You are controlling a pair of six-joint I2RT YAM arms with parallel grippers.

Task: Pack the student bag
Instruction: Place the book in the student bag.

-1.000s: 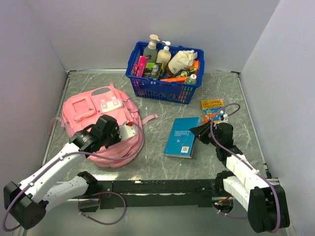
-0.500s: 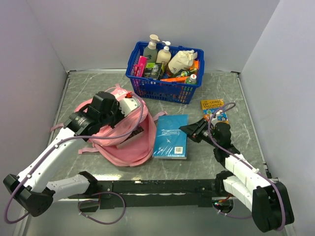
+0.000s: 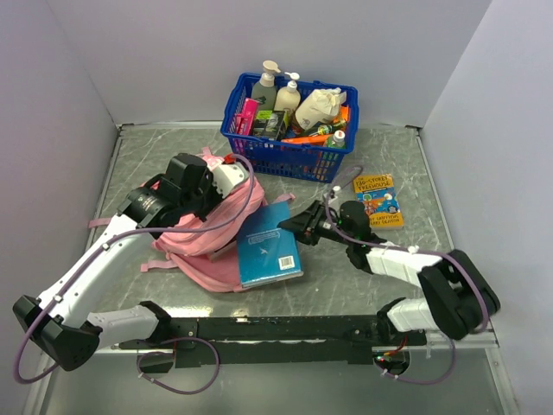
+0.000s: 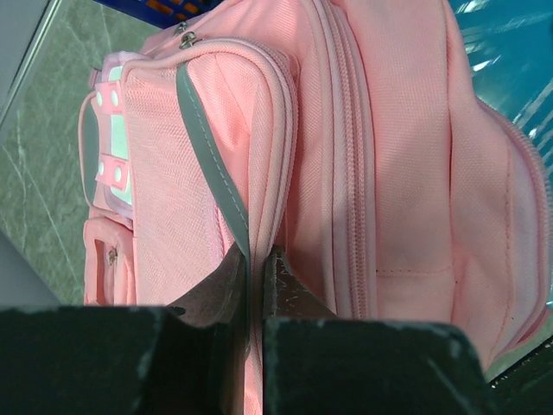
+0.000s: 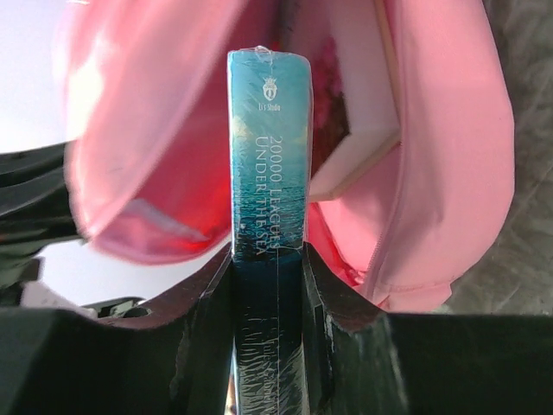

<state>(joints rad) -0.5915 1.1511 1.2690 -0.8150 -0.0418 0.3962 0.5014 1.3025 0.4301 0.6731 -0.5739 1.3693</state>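
Pink student bag point(image 3: 212, 259) pinched in my left gripper point(image 4: 257, 264); right gripper point(image 5: 269, 259) clamps teal book point(image 3: 266, 246) at its three o'clock.

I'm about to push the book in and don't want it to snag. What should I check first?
1. Left gripper pinching bag fabric: ok.
2. Right gripper clamped on book: ok.
3. Bag opening gaping: ok, seen behind the book from the right wrist.
4. Book edge aimed at the opening: ok.
5. Room inside: cannot tell; a pale object already sits in there.
6. Book inside bag: not ok, most of it lies outside in the top view.
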